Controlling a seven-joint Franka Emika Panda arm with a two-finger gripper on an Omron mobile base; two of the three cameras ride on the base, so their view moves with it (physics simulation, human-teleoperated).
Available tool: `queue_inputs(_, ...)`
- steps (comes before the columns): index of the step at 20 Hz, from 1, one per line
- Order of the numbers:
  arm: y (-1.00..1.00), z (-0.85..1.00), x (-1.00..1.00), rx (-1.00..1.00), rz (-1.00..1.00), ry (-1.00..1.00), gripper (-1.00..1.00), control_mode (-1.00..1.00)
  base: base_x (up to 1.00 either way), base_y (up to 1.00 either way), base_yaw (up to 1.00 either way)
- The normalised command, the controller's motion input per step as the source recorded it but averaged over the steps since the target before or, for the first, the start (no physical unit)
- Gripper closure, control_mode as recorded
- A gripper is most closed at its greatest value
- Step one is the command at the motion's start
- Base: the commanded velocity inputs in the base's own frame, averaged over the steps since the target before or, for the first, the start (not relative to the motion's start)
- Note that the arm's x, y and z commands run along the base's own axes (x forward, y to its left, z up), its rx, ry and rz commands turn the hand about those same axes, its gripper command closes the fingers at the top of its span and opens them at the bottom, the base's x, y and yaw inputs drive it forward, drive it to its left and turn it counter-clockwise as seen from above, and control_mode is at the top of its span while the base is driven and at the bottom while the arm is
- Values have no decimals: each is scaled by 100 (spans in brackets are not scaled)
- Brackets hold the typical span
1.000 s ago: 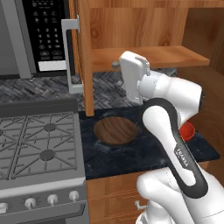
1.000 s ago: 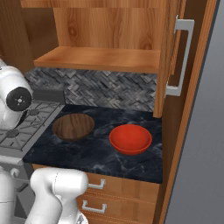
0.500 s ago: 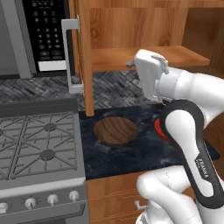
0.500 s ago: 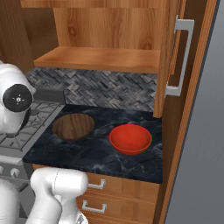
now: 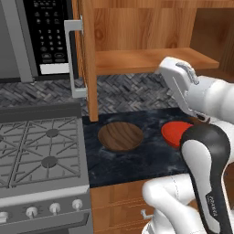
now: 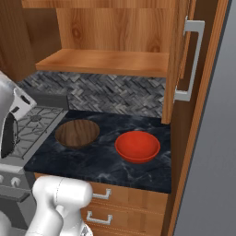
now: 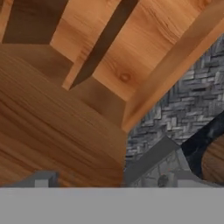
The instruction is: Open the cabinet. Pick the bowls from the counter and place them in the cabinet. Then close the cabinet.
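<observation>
Cabinet (image 5: 137, 32) is seen open: two doors swung out, one at the left (image 5: 87, 59) and one at the right (image 6: 177, 60), each with one grey bar handle (image 6: 191, 60). One wooden shelf (image 6: 106, 62) is visible inside, with nothing on it.

Two bowls are counted on the counter (image 6: 101, 161): one dark wood-grain bowl (image 6: 77, 133) on the stove side, one red bowl (image 6: 137, 146) beside it, slightly apart, both upright. In the left base view the red bowl (image 5: 176, 133) is partly hidden by the arm.

Hand is raised out in front of the cabinet and counter. Claw is open; fingertips are seen wide apart in the hand view.

One microwave (image 5: 43, 36) and one gas stove (image 5: 39, 153) are noted left of the counter. Two drawer handles (image 6: 99, 216) are seen below.
</observation>
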Motion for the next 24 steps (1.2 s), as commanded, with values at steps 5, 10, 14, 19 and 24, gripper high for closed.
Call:
queue_inputs(5, -17, -3, -35, -27, -36, 2, -100, -100, 0, 0, 0)
queue_inputs(10, -45, -18, 0, -22, -18, 16, -100, -100, 0, 0, 0)
queue_inputs(14, -64, -10, 0, -2, -19, 18, -100, -100, 0, 0, 0)
queue_inputs(19, -47, -36, 0, 6, -20, 9, -100, -100, 0, 0, 0)
queue_inputs(24, -2, -28, 0, 7, -25, 10, -100, -100, 0, 0, 0)
